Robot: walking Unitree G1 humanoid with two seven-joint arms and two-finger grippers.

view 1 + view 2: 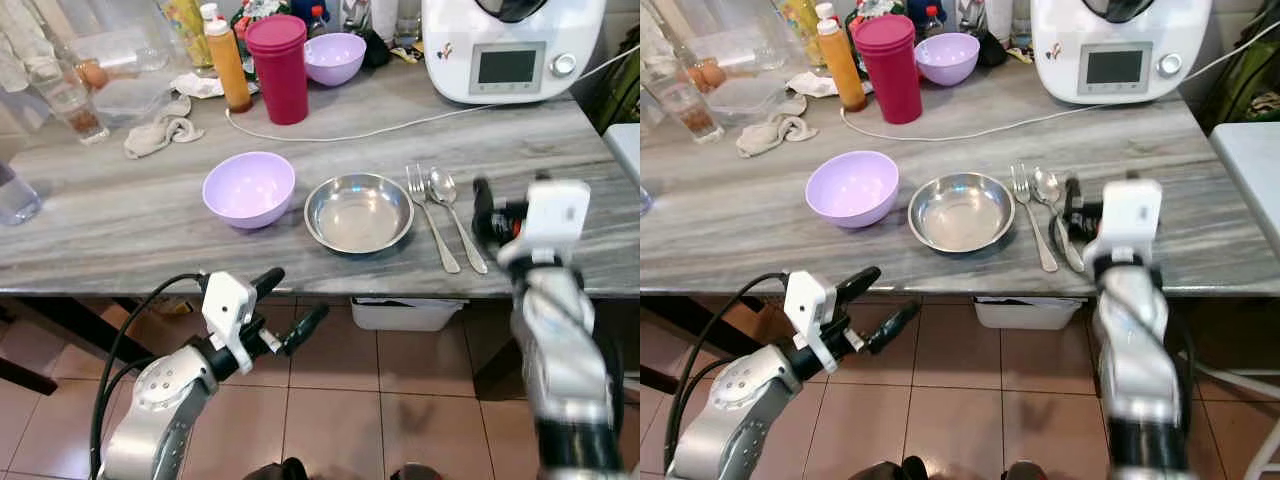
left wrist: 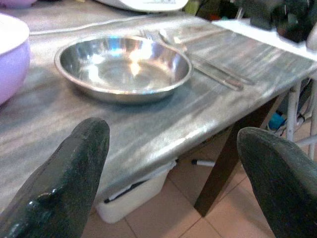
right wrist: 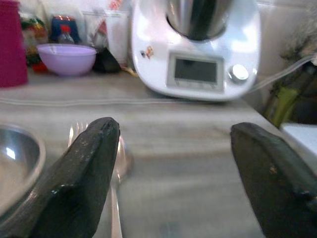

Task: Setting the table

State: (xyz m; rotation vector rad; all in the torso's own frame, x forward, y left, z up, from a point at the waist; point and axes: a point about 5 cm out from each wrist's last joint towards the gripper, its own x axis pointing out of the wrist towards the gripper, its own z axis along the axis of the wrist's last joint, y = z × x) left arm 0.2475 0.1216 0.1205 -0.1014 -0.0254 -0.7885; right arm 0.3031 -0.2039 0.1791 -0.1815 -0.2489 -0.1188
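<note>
Right gripper [image 1: 484, 212], fingers wide, hovers just right of the slim metal spoon [image 1: 452, 215]; its left finger could probably nudge it askew.

Left gripper [image 1: 285, 305], also wide, hovers higher than and just in front of the near edge of the grey marbled table [image 1: 120, 215].

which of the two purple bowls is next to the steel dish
The lilac plastic bowl at the table's front edge, just left of the round steel dish. The other lilac bowl sits far back beside the magenta tumbler.

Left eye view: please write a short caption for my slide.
Purple bowl, steel plate, fork and spoon lined up on the table; right pincer open beside the spoon.
</note>
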